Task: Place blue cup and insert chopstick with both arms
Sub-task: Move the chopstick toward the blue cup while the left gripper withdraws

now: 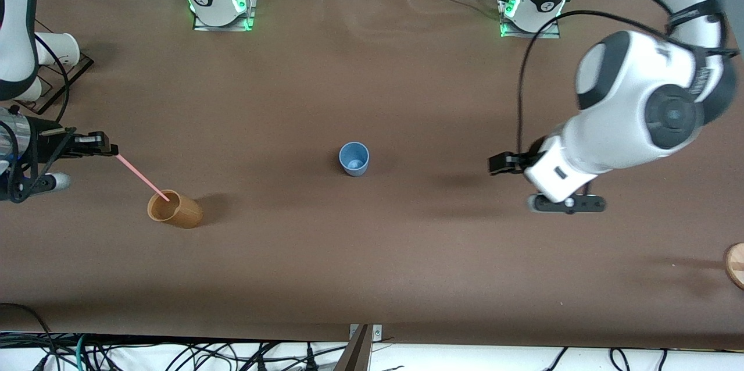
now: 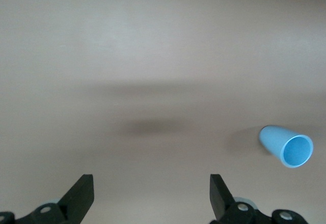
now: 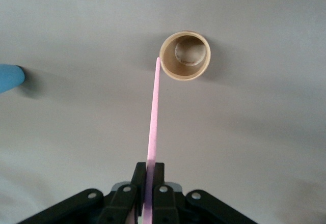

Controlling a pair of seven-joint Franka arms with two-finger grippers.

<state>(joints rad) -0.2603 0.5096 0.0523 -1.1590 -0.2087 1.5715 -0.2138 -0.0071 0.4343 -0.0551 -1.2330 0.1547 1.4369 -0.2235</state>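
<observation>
The blue cup (image 1: 354, 159) stands upright in the middle of the table; it also shows in the left wrist view (image 2: 286, 146) and at the edge of the right wrist view (image 3: 9, 77). My left gripper (image 1: 495, 163) is open and empty over bare table, toward the left arm's end from the blue cup (image 2: 152, 188). My right gripper (image 1: 109, 147) is shut on the pale-pink chopstick (image 1: 141, 175) (image 3: 154, 117). The stick slants down to the rim of a tan cup (image 1: 174, 209) (image 3: 185, 55). I cannot tell whether its tip touches the rim.
White paper cups (image 1: 58, 48) lie on a black stand at the right arm's end. A wooden disc (image 1: 735, 263) pokes in at the left arm's end. The brown table's front edge (image 1: 372, 333) runs along the bottom.
</observation>
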